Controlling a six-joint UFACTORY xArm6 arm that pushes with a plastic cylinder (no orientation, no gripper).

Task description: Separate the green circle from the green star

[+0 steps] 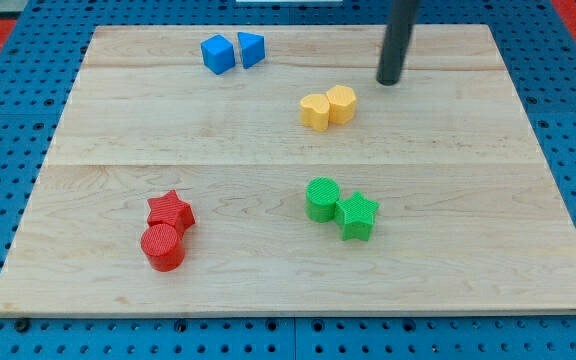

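Near the worktop [268, 130] top, tip [389, 81] just right of yellow blocks [328, 107], well apart from green circle [322, 198] seemingly touching green star [357, 215]; no hand.

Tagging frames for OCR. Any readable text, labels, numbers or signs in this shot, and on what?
None: no word, label, brand, number or sign shows anywhere.
Wooden board: bare wood grain only.
Blocks, such as the green circle, green star, red star and blue cube: plain ribbed colour, no markings.
My tip, above and to the right of the yellow blocks: plain dark rod, unmarked.
Blue perforated surface around the board: holes only.
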